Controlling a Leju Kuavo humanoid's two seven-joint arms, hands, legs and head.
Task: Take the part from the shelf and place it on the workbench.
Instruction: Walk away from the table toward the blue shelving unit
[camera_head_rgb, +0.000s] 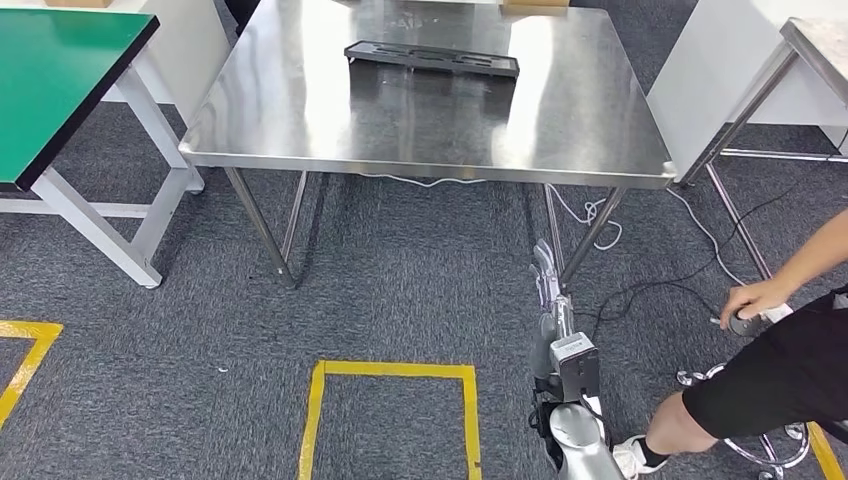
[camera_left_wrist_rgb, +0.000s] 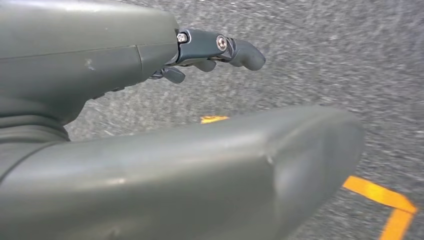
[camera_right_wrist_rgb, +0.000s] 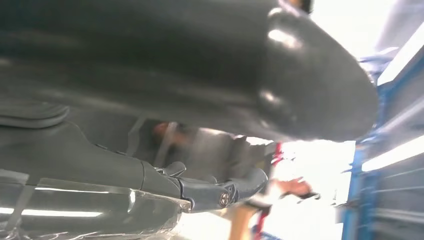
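Black part (camera_head_rgb: 432, 58) is lying on the steel workbench (camera_head_rgb: 300, 120), well apart from my right hand (camera_head_rgb: 548, 290); both hands' fingers hanging loosely spread, holding nothing.

A black part (camera_head_rgb: 432, 57) lies at 12 o'clock on the shiny silver bench (camera_head_rgb: 300, 120). The carpet (camera_head_rgb: 400, 280) is speckled grey (yellow tape lines (camera_head_rgb: 392, 370) cross it). The table (camera_head_rgb: 60, 70) at 10 o'clock is green-topped, white-legged.

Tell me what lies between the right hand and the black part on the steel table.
In the head view, grey carpet, then bare steel tabletop, separates the right hand from the black part.
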